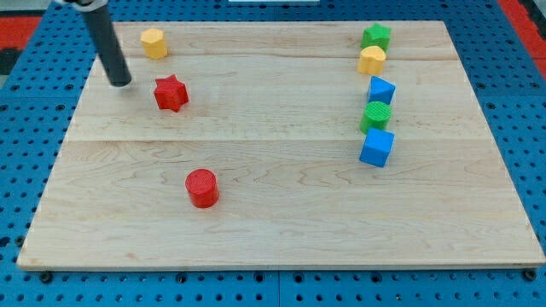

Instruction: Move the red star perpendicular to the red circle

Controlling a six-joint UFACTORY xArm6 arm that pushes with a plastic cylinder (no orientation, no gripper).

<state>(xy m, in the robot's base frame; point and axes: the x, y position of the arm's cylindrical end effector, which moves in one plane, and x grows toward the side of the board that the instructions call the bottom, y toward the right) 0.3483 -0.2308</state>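
The red star (171, 93) lies on the wooden board at the upper left. The red circle (202, 188) lies below it and a little to the right, near the board's middle left. My tip (121, 83) rests on the board just left of the red star, a small gap apart from it, slightly higher in the view. The rod rises up and to the left out of the view's top.
A yellow hexagon block (153, 43) sits above the star near the top edge. At the right, a column runs from top to bottom: green star (375, 37), yellow block (372, 60), blue block (380, 89), green cylinder (376, 115), blue cube (377, 147). Blue pegboard surrounds the board.
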